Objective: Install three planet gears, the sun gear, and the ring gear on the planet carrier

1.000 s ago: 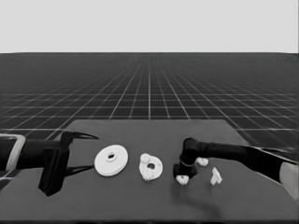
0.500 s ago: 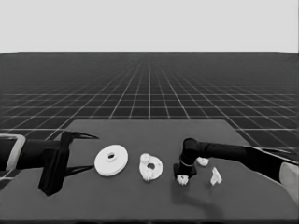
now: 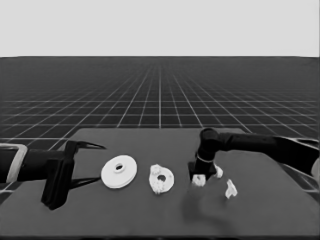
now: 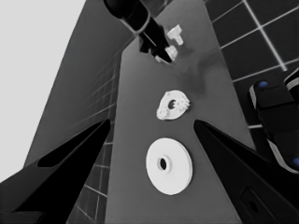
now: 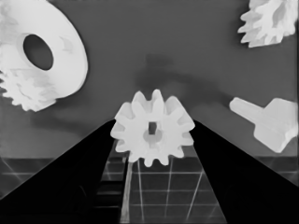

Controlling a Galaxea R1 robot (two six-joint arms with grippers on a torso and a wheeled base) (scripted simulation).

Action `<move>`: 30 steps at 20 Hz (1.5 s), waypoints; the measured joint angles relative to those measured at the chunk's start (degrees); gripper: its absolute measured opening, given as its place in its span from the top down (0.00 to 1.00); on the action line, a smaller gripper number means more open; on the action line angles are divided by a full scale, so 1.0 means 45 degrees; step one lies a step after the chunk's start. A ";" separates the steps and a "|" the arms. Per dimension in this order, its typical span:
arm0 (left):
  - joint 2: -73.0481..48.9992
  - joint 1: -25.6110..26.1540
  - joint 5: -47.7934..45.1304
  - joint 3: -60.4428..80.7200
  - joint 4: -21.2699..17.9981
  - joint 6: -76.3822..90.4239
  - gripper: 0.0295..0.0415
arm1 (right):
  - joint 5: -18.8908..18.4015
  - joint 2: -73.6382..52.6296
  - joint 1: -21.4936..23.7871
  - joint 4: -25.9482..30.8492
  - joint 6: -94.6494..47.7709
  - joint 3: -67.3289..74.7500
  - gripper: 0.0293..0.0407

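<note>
A small change against the pictures of a second ago. Right hand (image 3: 198, 180) moved up: now higher over the table (image 3: 270, 212), just right of the smaller round part (image 3: 161, 179). Closed there on a small gear (image 5: 153, 130), one finger on each side of the teeth; planet or sun, cannot tell, but already lifted off the table. Means, probably, a grip only just secured, with the carry to the smaller round part not yet begun. Seemingly two gears seated on that part already. One more gear (image 3: 218, 172) just beside the hand, then the thin white piece (image 3: 230, 189). Larger round part (image 3: 119, 171) untouched, left of the smaller. Left hand (image 3: 82, 162) parked at the table's left end, wide open, empty.
</note>
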 joint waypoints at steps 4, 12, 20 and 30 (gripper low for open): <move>0.0000 0.0000 0.0000 0.0000 0.0000 0.0000 0.25 | 0.0004 0.3179 0.0326 0.0347 -0.0392 -0.3640 0.83; 0.0000 0.0000 0.0000 0.0000 0.0000 0.0000 0.25 | 0.0147 0.5068 0.0405 0.0492 -0.1394 -0.6469 0.83; 0.0000 0.0000 0.0000 0.0000 0.0000 0.0000 0.25 | 0.0961 0.5502 -0.1461 -0.1202 -0.2157 -0.7844 0.83; 0.0000 0.0000 0.0000 0.0000 0.0000 0.0000 0.25 | 0.0978 0.5508 -0.1483 -0.1225 -0.2169 -0.7871 0.19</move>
